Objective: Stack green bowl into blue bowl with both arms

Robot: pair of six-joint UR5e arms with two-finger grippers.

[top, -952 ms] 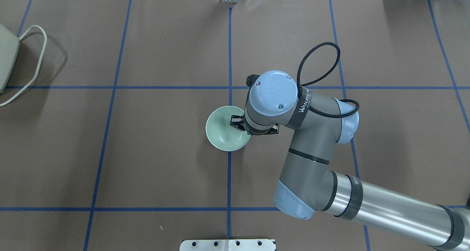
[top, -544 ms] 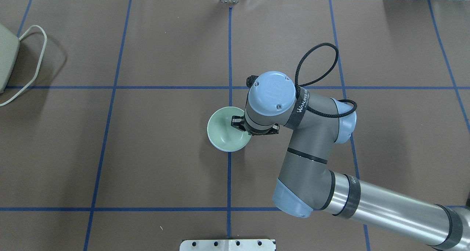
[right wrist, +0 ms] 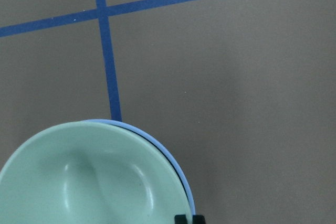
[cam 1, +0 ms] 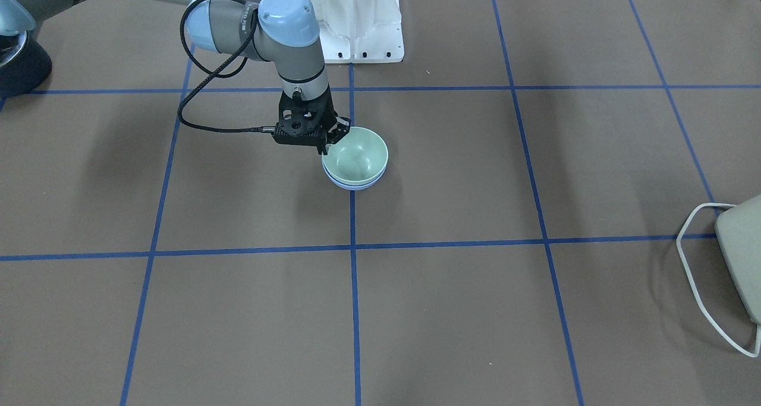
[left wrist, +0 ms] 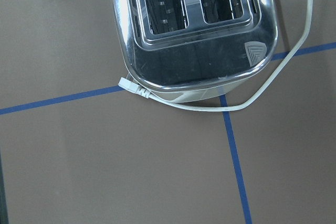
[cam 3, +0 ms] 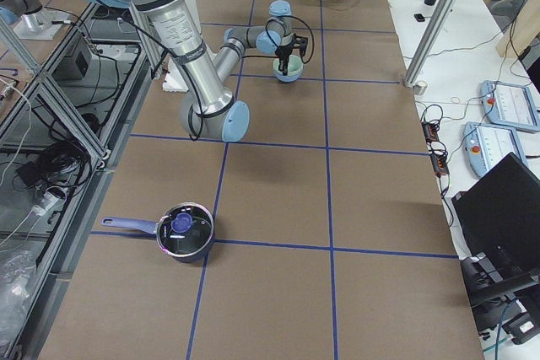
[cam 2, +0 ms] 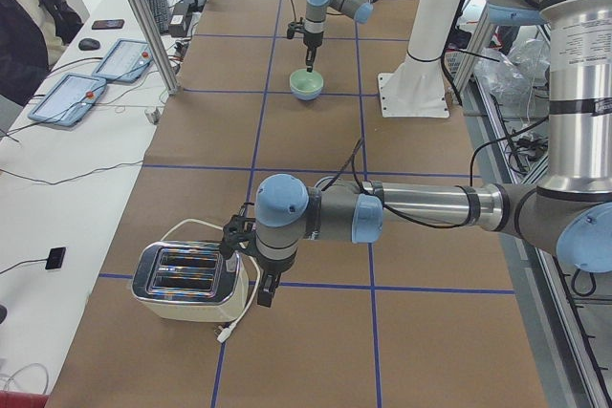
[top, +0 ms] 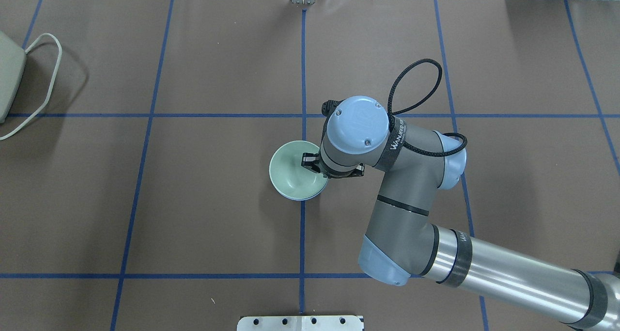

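The pale green bowl (cam 1: 357,153) sits nested in the blue bowl (cam 1: 354,185) at the middle of the table. Only a thin blue rim shows under it (right wrist: 178,162). My right gripper (cam 1: 330,138) is shut on the green bowl's rim on the side away from the toaster, one finger inside and one outside. In the overhead view the green bowl (top: 290,173) lies just left of the right gripper (top: 312,164). My left gripper (cam 2: 263,289) hangs far off beside the toaster. I cannot tell whether it is open or shut.
A chrome toaster (left wrist: 194,30) with a white cord (left wrist: 262,93) stands at the table's left end (top: 7,74). A dark pot with a lid (cam 3: 181,233) sits at the right end. The white pedestal base (cam 1: 357,19) is behind the bowls.
The green bowl came down in my right gripper and shifted slightly left. A sliver of blue rim now shows beneath it.
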